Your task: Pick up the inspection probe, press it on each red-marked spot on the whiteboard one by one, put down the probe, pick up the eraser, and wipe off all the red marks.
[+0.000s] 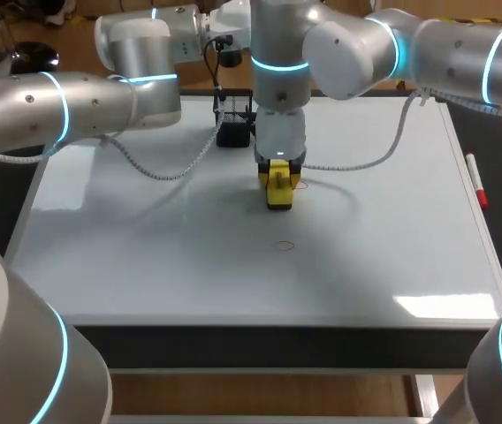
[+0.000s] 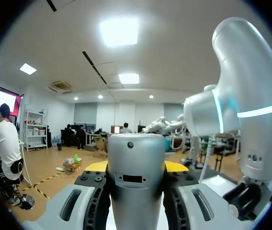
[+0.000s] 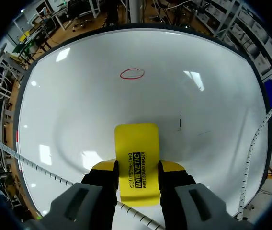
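Whiteboard (image 1: 145,265) centre: right gripper (image 3: 138,168) pinches the eraser (image 1: 279,190) flat for wiping, a red mark (image 1: 285,246) at its six o'clock from overhead, while left gripper (image 2: 135,167) clamps the inspection probe (image 2: 136,153) clear.

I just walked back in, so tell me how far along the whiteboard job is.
Probing looks over: the right gripper is shut on the yellow eraser, set against the whiteboard, so wiping is in hand. Left to do: a red ring ahead of the eraser is unwiped, and a red trace shows beside it. The left gripper is shut on the silver probe, so that isn't put down yet.
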`<state>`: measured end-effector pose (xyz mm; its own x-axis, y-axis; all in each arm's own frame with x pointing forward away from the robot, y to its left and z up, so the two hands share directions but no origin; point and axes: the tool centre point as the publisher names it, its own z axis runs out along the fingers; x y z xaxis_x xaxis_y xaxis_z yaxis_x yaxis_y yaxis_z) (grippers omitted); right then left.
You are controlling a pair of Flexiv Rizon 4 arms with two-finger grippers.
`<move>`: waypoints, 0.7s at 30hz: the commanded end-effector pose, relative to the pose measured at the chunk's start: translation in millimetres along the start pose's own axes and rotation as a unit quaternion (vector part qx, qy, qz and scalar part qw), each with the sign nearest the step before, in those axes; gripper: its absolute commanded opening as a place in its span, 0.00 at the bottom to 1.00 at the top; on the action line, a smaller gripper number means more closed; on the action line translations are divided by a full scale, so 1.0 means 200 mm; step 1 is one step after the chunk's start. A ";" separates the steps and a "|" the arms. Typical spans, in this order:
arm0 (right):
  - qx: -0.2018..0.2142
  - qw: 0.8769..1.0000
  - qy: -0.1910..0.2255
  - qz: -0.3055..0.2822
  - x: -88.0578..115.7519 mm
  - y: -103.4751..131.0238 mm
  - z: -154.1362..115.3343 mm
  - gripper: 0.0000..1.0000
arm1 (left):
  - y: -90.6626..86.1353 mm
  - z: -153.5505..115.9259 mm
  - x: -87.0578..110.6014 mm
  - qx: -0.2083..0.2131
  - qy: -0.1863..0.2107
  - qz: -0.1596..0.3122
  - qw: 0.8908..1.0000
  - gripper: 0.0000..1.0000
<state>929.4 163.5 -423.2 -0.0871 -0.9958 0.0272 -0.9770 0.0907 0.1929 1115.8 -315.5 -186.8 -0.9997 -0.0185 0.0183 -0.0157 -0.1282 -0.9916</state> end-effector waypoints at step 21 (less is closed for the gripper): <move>-0.004 0.998 0.002 0.063 0.32 0.02 0.01 0.00 | 0.00 0.00 -0.01 0.000 0.001 0.000 1.000 0.00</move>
<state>925.2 110.7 -424.5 -0.2058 -0.9765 0.0637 -0.9552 0.2146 0.2038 1115.8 -315.5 -186.8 -0.9997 -0.0185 0.0183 -0.0157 -0.1282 -0.9916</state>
